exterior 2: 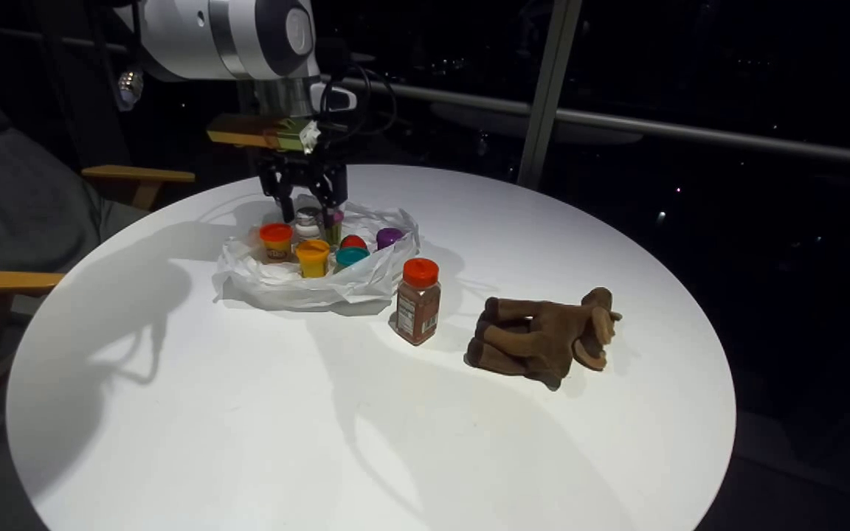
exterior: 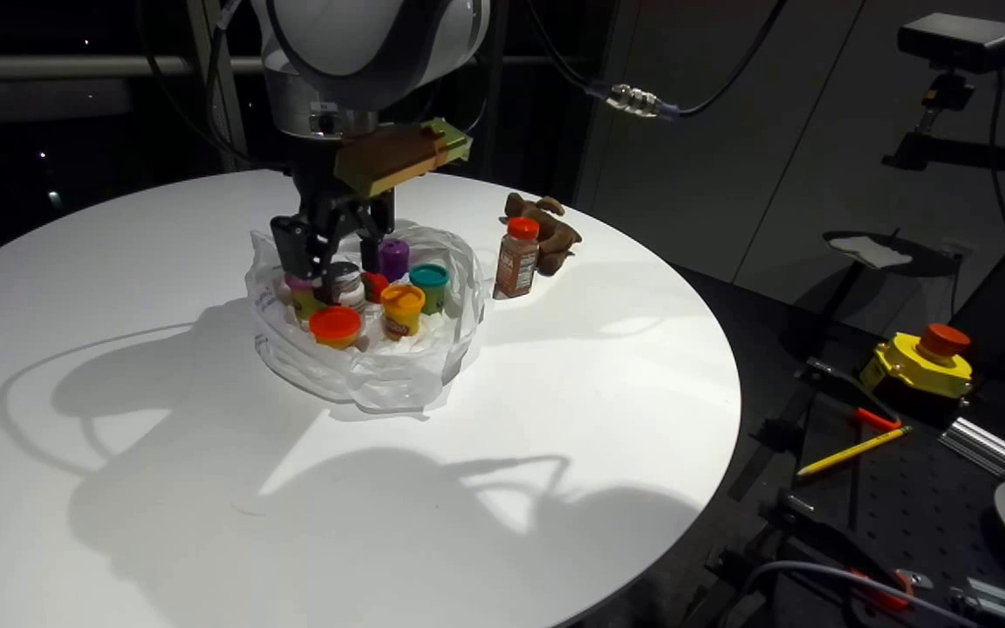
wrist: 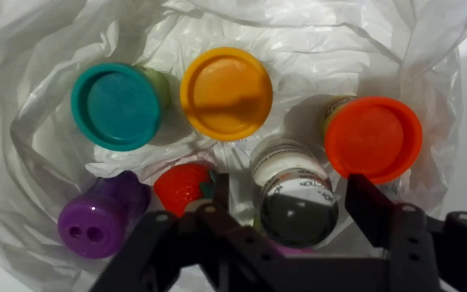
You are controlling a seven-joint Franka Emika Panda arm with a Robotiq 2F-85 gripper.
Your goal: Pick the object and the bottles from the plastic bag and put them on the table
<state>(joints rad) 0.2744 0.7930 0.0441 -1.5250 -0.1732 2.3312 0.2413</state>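
Observation:
The white plastic bag [exterior: 398, 384] lies spread on the round white table [exterior 2: 285, 413], with small bottles inside. My gripper [wrist: 289, 182] is open around a dark-lidded clear bottle [wrist: 286, 158]; gaps show on both sides of its lid. In the wrist view, teal [wrist: 116, 107], yellow-orange [wrist: 226, 94] and red-orange [wrist: 373, 138] caps surround it. A purple bottle [wrist: 95, 227] lies at the left. The left finger partly covers a red strawberry-shaped bottle [wrist: 181, 186]. A pink lid [wrist: 294, 250] is mostly hidden behind the dark lid. The object, a brown plush moose [exterior 2: 543, 335], lies on the table.
A red-capped spice jar [exterior 2: 417, 306] stands on the table between the bag and the moose. Beyond the table are a wooden-armed chair [exterior 2: 137, 174] and a dark bench holding a yellow pencil [exterior: 851, 452] and a red-topped stop button [exterior: 919, 366].

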